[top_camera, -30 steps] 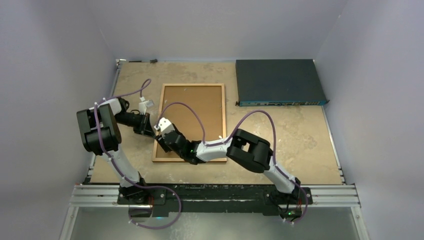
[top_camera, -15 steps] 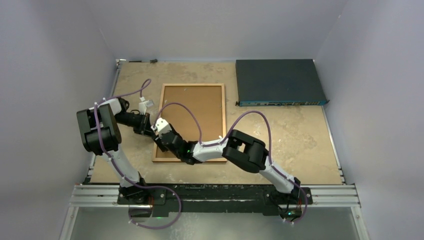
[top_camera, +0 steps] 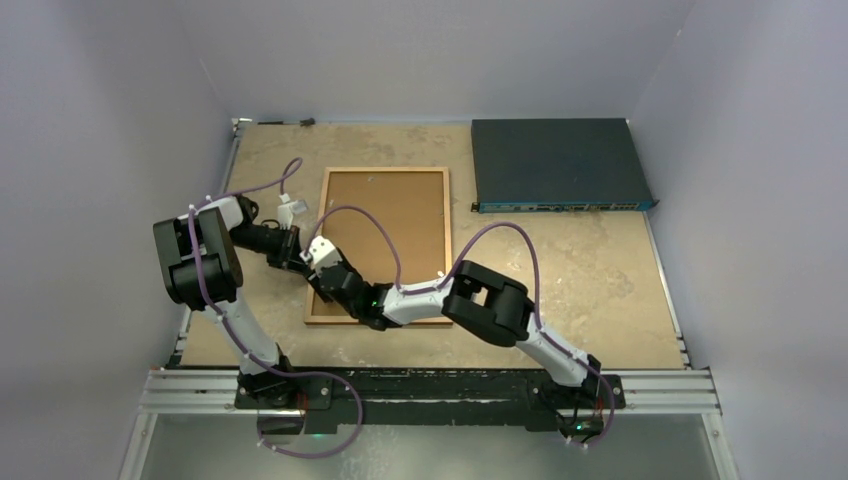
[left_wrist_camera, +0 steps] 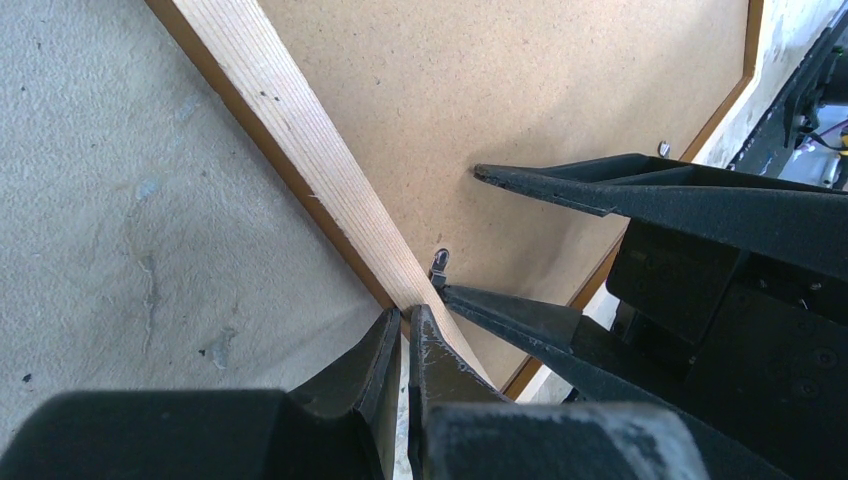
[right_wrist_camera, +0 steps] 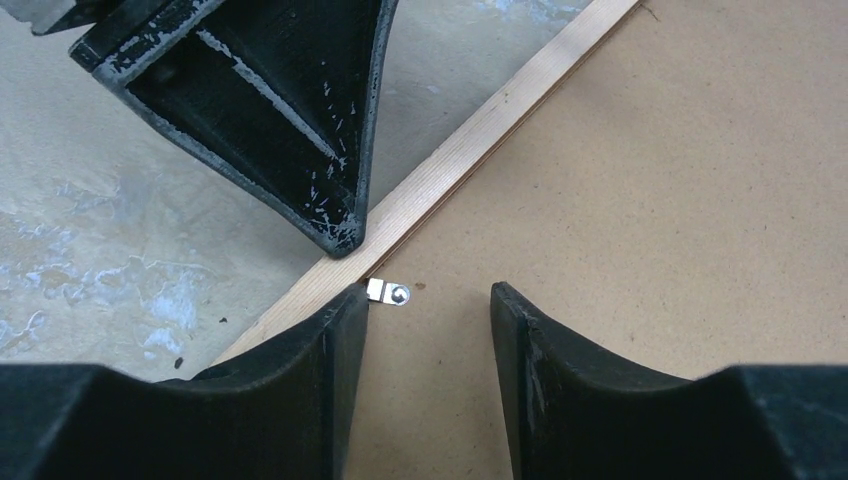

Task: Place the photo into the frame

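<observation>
Beige tabletop [top_camera: 560,270]; frame [top_camera: 386,171] holds backing board [top_camera: 400,215]; left fingers [left_wrist_camera: 375,365] pressed together, right fingers [right_wrist_camera: 560,350] parted.

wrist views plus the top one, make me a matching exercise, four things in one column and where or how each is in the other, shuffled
Things:
1. left hand
2. right hand
3. dark blue box
4. metal clip

Place or state:
a. far right corner of the table
b. at the backing board edge, beside the frame rail
c. shut, tips at the frame's wooden rail
d. open, over the backing board

Pairs: 1-c, 2-d, 3-a, 4-b
</observation>
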{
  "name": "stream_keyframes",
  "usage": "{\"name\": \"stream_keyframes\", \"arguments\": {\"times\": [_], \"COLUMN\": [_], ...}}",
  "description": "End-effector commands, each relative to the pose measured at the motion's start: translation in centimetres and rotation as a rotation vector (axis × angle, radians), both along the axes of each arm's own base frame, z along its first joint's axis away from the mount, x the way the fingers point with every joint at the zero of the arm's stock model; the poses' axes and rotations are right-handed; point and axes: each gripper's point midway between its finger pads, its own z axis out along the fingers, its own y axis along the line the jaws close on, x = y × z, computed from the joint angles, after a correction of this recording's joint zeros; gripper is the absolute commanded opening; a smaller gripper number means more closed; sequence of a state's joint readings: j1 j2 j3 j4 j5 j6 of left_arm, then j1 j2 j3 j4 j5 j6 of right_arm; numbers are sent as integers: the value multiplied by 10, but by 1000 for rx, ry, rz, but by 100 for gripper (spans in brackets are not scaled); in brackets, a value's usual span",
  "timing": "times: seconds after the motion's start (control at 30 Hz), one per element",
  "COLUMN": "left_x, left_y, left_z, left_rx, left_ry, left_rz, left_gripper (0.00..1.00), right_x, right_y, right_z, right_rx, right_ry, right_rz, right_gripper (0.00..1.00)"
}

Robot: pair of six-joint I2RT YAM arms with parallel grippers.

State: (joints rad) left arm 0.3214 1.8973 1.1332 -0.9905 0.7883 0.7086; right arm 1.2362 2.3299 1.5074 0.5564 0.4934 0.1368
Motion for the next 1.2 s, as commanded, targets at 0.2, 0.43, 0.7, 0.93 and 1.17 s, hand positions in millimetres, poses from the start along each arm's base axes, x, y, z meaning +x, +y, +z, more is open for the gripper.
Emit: {"name": "stream_keyframes", "arguments": {"times": [0.2, 0.43, 0.7, 0.93, 1.17], "left_x": [-4, -4, -3, -2, -7], "left_y": [3, 3, 7, 26, 42], "left_z": [-18, -15, -7, 2, -12], "left_rx": [25, 21, 25, 103, 236], "left_ry": [-12, -22, -35, -76, -139], "left_rz": [-61, -64, -78, -108, -150], "left_gripper": [0, 0, 0, 0, 0], "right_x": [-2, -1, -14, -8, 33], "right_y": [9, 11, 10, -56, -174], "right_z": [-18, -19, 51, 109, 83], "right_rx": [-15, -12, 100, 216, 203], "right_ry": [34, 41, 180, 332, 445], "right_rz": [11, 6, 79, 16, -234], "right_gripper": [51, 50, 68, 86, 99]}}
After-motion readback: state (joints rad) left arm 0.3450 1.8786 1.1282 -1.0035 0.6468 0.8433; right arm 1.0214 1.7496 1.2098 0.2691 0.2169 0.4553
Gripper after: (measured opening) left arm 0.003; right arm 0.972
